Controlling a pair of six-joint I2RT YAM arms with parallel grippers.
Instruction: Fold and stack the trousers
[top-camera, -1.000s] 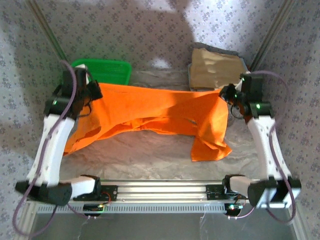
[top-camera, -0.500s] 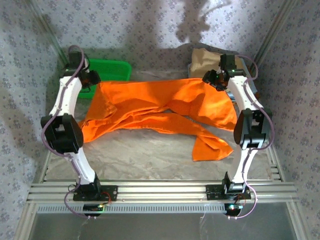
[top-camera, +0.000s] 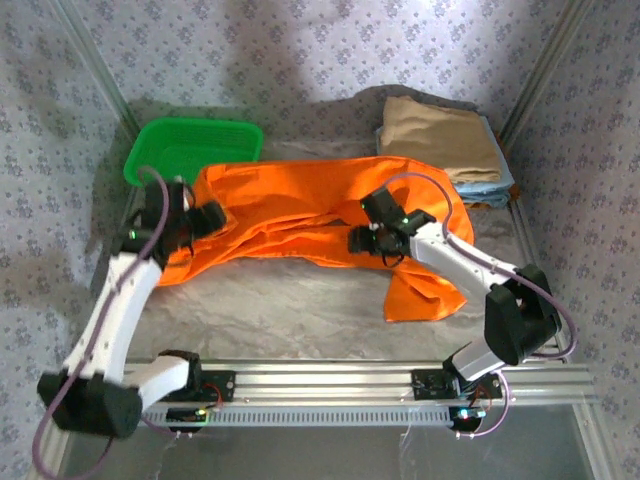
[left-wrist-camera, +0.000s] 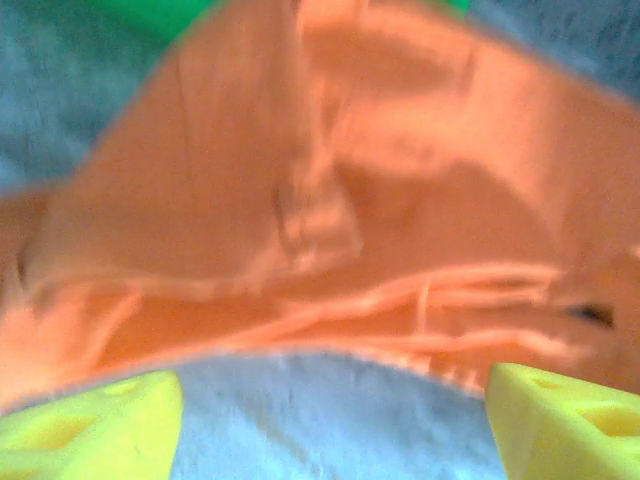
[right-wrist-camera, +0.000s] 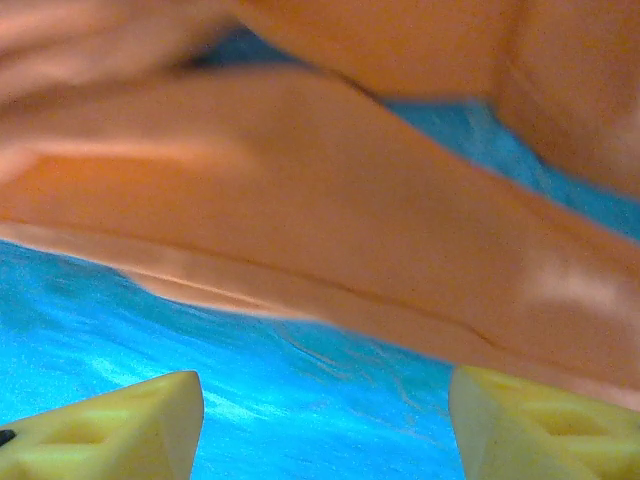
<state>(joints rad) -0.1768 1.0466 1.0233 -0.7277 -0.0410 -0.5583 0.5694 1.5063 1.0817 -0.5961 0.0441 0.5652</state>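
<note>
Top external camera is showing the left gripper and right gripper hovering spread wide, gripping nothing, over the orange trousers lying rumpled across the table.

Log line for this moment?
trousers rumpled on table, unstacked | left gripper open, at their left end | right gripper open, near their middle

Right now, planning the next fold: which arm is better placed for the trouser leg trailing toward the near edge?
Right, probably: the right tool hovers open beside that trousers leg; the left tool is at the opposite end.
</note>
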